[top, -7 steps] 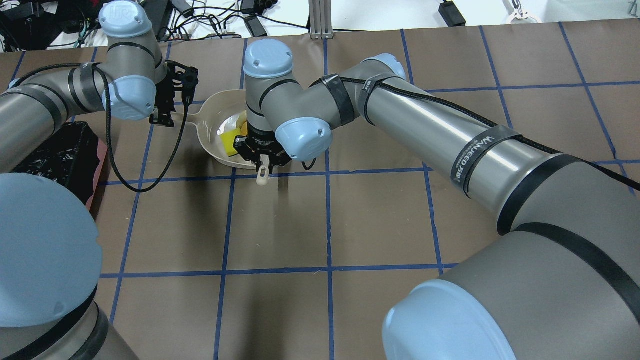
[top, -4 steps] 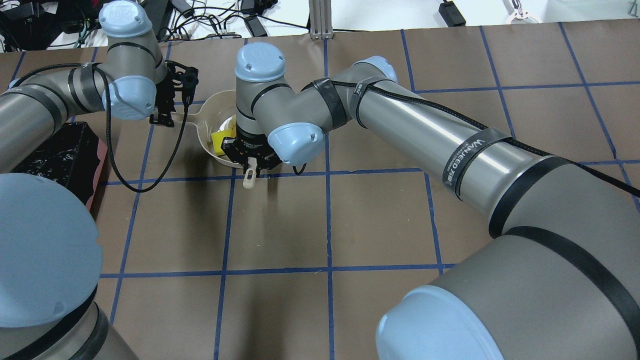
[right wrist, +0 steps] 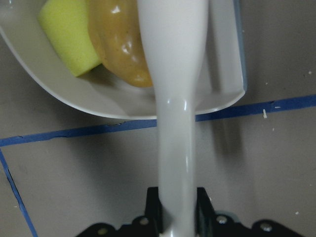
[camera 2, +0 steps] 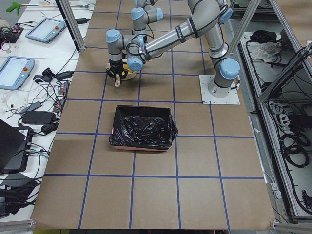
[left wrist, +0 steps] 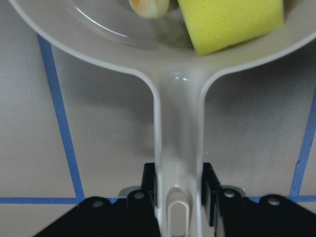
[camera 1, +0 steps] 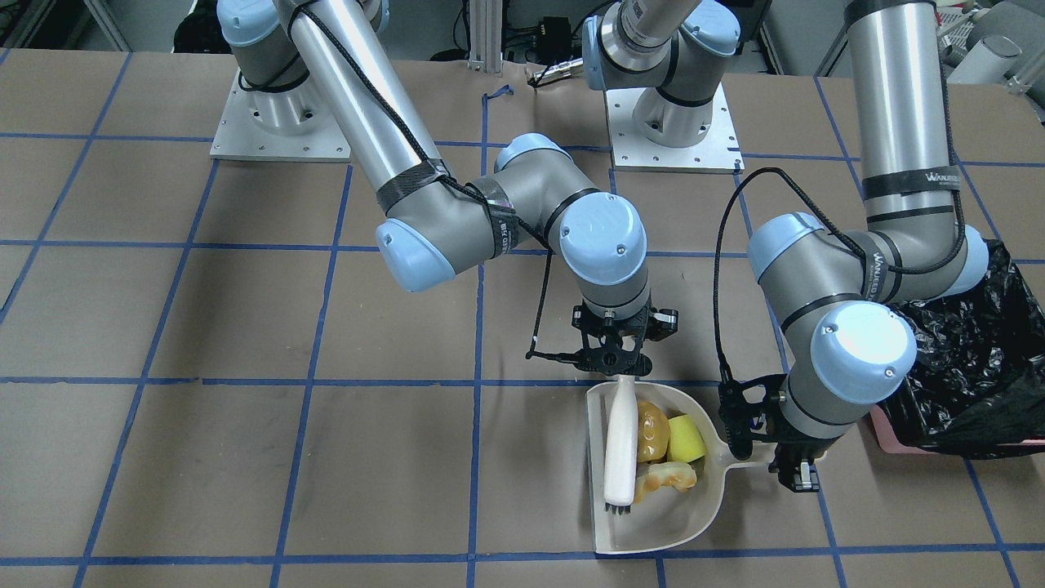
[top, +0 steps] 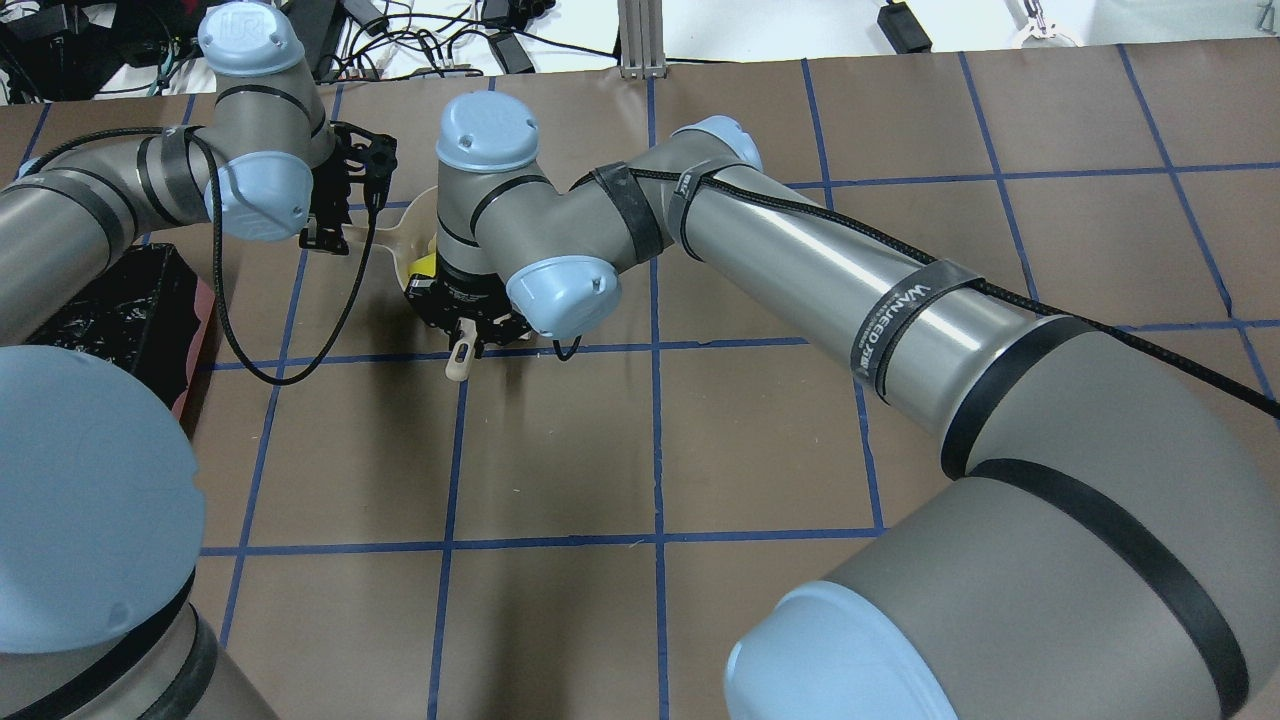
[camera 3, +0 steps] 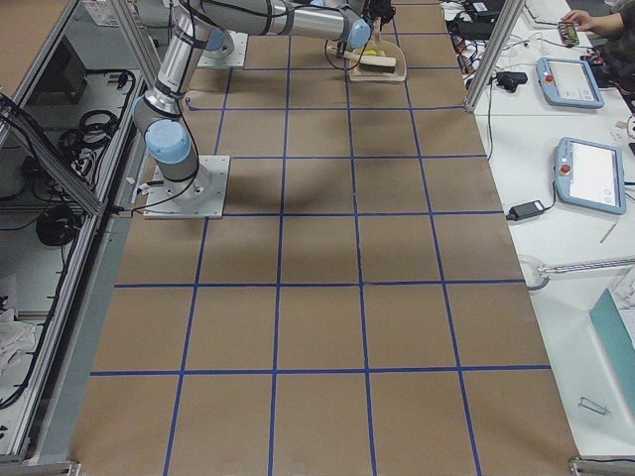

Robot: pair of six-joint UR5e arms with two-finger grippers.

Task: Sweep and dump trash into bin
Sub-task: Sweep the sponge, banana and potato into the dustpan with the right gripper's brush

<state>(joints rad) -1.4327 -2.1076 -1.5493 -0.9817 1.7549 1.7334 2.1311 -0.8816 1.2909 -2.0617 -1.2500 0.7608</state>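
Brown bench [camera 1: 245,474]: left hand [left wrist: 179,185] clamps dustpan [camera 1: 653,527] handle, right hand [right wrist: 177,202] grips brush [camera 1: 620,441]; an early tilt could spill toy food [camera 1: 651,429] short of bin [camera 1: 963,367].

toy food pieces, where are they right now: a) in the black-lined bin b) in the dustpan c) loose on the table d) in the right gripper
B: the potato-like lump, yellow-green wedge and croissant all lie inside the beige dustpan, next to the brush.

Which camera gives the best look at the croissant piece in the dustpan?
The exterior front-facing view: the croissant lies unobstructed in the dustpan beside the brush. Overhead, the right arm hides it; side views are too distant; wrist views show a sliver at most.
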